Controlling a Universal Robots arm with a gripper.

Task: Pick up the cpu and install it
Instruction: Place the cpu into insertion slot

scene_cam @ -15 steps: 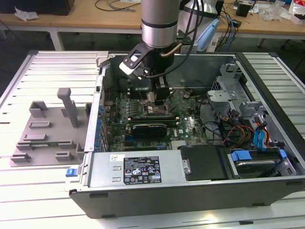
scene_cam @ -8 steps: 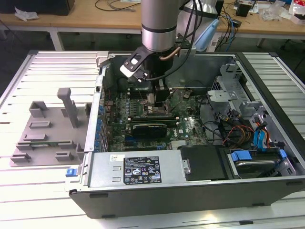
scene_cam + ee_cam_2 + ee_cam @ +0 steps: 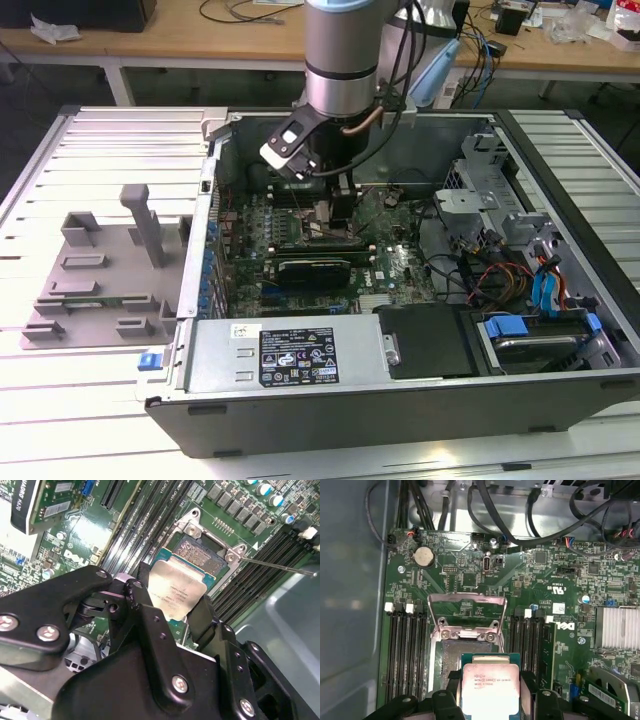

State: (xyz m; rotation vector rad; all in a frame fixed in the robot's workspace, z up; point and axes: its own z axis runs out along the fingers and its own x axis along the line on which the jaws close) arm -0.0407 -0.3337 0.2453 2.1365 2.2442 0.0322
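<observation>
The cpu (image 3: 490, 686) is a small square chip with a pale silvery top plate, and it sits between my two black fingers (image 3: 451, 684). My gripper (image 3: 173, 609) is shut on the cpu (image 3: 177, 591), gripping it by two opposite edges. The chip hangs low over the open motherboard socket (image 3: 201, 555) and covers part of it; I cannot tell whether they touch. The socket's metal frame (image 3: 467, 611) is swung up and open. In the exterior view my gripper (image 3: 335, 208) reaches down into the open computer case (image 3: 300, 355), over the green motherboard (image 3: 385, 270).
Dark memory slots (image 3: 405, 645) flank the socket on both sides. Black cables (image 3: 510, 525) run along the board's edge by the case wall. A grey fixture tray (image 3: 95, 270) with upright blocks lies outside the case at the exterior view's left. Drive bays and wiring (image 3: 520, 280) fill the case's right.
</observation>
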